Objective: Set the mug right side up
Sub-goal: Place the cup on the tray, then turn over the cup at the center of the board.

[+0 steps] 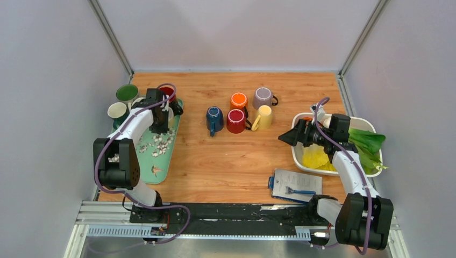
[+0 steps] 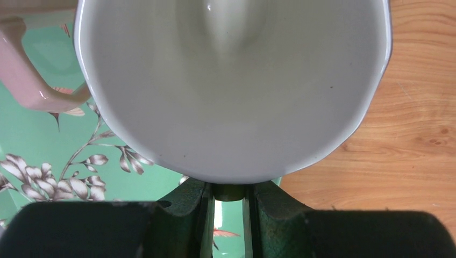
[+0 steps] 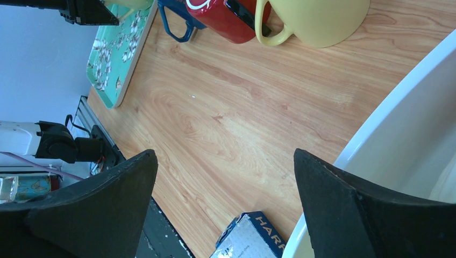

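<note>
One mug (image 2: 231, 91): glossy white glaze inside, with a smooth rounded wall and a thin rim. It sits right at the left fingertips, its open mouth turned toward the wrist camera.
Another mug's handle: a pale pink, thick, shiny loop, off to the left of those fingers.
Left gripper (image 2: 228, 201): dark, matte, blocky fingers (image 2: 183, 209) drawn close with only a slit between them, pinching the mug by its handle, just under the rim.
Tray (image 2: 32, 150): flat and mint green, printed with grey-white leaves and blossoms. It lies beyond the left fingers, behind the mug; whether the mug touches it cannot be told.
Table (image 2: 425, 134): warm wood grain with a matte surface, to the right of the left fingers.
Right gripper (image 3: 224, 161): two black, wedge-shaped, rough-surfaced fingers (image 3: 102, 209) spread wide, with bare wood and part of the box showing in the gap between them.
Bin (image 3: 398, 107): smooth white plastic with a curved rim, running beside and beneath one of the spread fingers.
Yellow mug (image 3: 317, 19): pale, glossy and rounded, with a loop handle, well ahead of the right fingers.
Red mug (image 3: 226, 19): shiny deep red, just beside the yellow one and equally far ahead.
Box (image 3: 253, 236): blue-and-white printed card with a sharp corner, back near the roots of the right fingers.
</note>
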Controlling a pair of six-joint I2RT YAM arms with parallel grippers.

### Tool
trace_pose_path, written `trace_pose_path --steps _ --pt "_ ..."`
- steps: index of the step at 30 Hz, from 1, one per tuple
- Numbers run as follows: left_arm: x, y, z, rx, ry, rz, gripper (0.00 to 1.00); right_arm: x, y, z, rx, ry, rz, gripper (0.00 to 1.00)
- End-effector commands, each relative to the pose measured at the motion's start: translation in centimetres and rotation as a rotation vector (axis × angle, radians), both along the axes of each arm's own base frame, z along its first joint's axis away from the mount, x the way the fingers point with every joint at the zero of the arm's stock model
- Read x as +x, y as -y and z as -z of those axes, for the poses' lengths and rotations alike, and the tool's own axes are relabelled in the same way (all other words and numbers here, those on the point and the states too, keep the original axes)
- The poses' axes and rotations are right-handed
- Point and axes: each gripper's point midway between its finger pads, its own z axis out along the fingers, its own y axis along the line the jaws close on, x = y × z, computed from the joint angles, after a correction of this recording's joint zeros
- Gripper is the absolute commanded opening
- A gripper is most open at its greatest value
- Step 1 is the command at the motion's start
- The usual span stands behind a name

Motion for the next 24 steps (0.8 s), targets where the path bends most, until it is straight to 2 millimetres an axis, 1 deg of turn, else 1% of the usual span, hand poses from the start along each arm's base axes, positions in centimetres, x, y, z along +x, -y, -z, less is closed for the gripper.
trace_pose_path --steps 1,2,3,4,5,6,7,8,9,10,11,14,15,16,17,18,19,20,21,22,23,24 --pt "2.7 0.3 -2.6 -0.033 0.114 -0.011 0.33 0.3 0.2 -0.6 -0.003 0.023 0.009 1.00" --pt "2.6 0.2 -2.9 -0.032 0.116 -0.012 0.36 0.4 0.3 -0.6 -0.003 0.023 0.010 1.00" --pt "2.4 0.1 -3.1 -0.027 0.113 -0.012 0.43 0.4 0.3 -0.6 -0.003 0.023 0.010 1.00" --pt "2.5 0.1 -3.8 -0.023 0.125 -0.007 0.45 0.3 0.2 -0.6 -0.002 0.023 0.009 1.00" --pt "2.1 0.0 -4.0 -0.021 0.117 -0.006 0.48 0.3 0.2 -0.7 -0.001 0.025 0.004 1.00" --pt "2.2 -0.1 -4.9 -0.017 0.134 0.001 0.49 0.2 0.2 -0.7 -0.001 0.029 -0.002 1.00" --pt "1.9 -0.2 -5.2 -0.015 0.126 0.005 0.49 0.2 0.2 -0.8 -0.004 0.036 -0.006 1.00" --pt "1.9 -0.2 -6.2 -0.010 0.148 0.013 0.49 0.2 0.2 -0.8 -0.008 0.035 -0.007 1.00" --pt "1.5 -0.2 -6.6 -0.010 0.144 0.018 0.50 0.2 0.3 -0.7 -0.017 0.036 -0.006 1.00" --pt "1.6 -0.2 -7.9 -0.009 0.173 0.028 0.50 0.2 0.4 -0.7 -0.027 0.040 -0.010 1.00" --pt "1.2 -0.1 -8.4 -0.011 0.170 0.034 0.50 0.2 0.6 -0.6 -0.042 0.045 -0.011 1.00" --pt "0.6 -0.2 -11.2 -0.003 0.223 0.051 0.51 0.6 1.2 -0.3 -0.102 0.063 -0.006 1.00" --pt "0.5 -0.1 -11.7 -0.006 0.237 0.059 0.51 0.8 1.5 -0.4 -0.119 0.069 0.004 1.00" --pt "0.4 0.0 -12.8 -0.008 0.271 0.072 0.51 1.1 1.8 -0.5 -0.148 0.097 -0.002 1.00" --pt "0.3 0.5 -13.8 -0.030 0.307 0.089 0.51 1.5 2.1 -0.9 -0.179 0.131 -0.007 1.00" --pt "0.5 0.6 -14.5 -0.024 0.335 0.115 0.52 2.0 2.5 -1.4 -0.212 0.163 0.001 1.00" --pt "0.3 1.4 -15.6 -0.057 0.379 0.151 0.52 2.5 2.8 -2.1 -0.234 0.187 0.012 1.00" --pt "0.4 1.8 -15.9 -0.067 0.411 0.177 0.52 2.9 2.9 -2.9 -0.245 0.219 0.012 1.00" --pt "0.1 2.5 -16.9 -0.095 0.454 0.209 0.52 3.4 3.0 -3.9 -0.254 0.256 0.012 1.00" --pt "0.3 2.8 -17.1 -0.102 0.486 0.235 0.53 4.0 3.2 -4.7 -0.257 0.274 0.031 1.00" --pt "-0.1 3.5 -18.1 -0.124 0.534 0.268 0.53 4.8 3.4 -5.6 -0.257 0.288 0.052 1.00" --pt "0.0 3.8 -18.0 -0.135 0.557 0.282 0.53 5.4 3.5 -6.3 -0.256 0.297 0.059 1.00"
